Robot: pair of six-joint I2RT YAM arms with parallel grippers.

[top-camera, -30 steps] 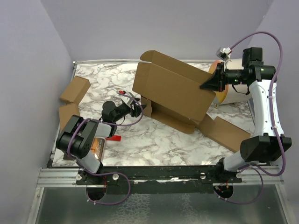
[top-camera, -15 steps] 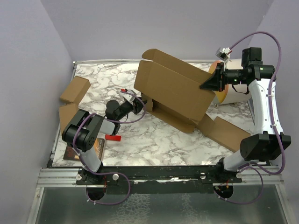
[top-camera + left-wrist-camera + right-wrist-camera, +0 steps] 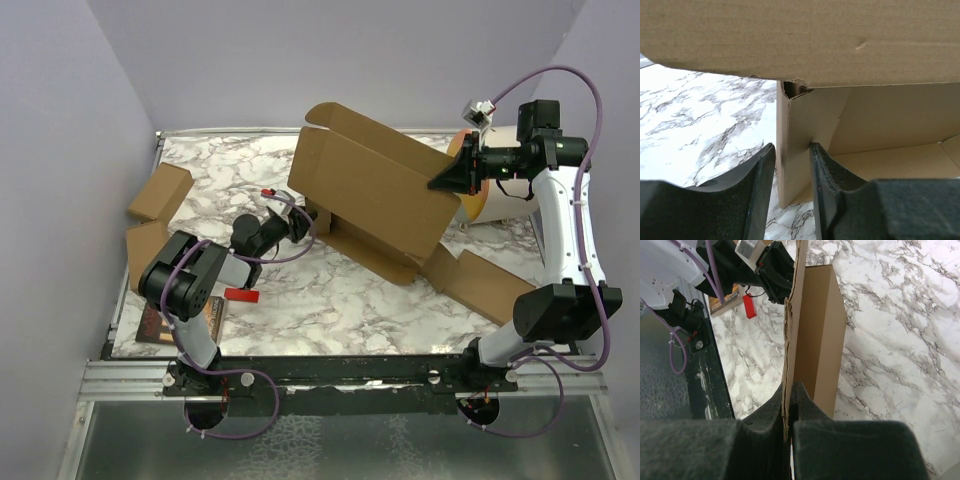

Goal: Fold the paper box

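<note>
The paper box [image 3: 370,195] is a large brown cardboard mailer, tilted up in the middle of the table with its lid raised. My right gripper [image 3: 440,181] is shut on the lid's right edge, and the thin cardboard edge [image 3: 792,315] runs between its jaws [image 3: 789,405]. My left gripper [image 3: 302,222] is at the box's lower left corner. In the left wrist view it is open [image 3: 791,172], with an upright side flap [image 3: 792,130] between its fingers. There is a small gap on the left finger's [image 3: 757,190] side. The box floor [image 3: 890,160] shows behind.
Two small brown boxes [image 3: 160,192] [image 3: 145,245] lie at the left edge. A longer brown box [image 3: 482,285] lies at the right front. A cream cylinder with an orange end [image 3: 485,203] lies behind my right gripper. A red tag [image 3: 240,295] and a dark packet [image 3: 160,320] lie near the left arm.
My left gripper has moved only a little at the box's lower left corner and straddles the side flap. The right gripper and the box have hardly moved.
</note>
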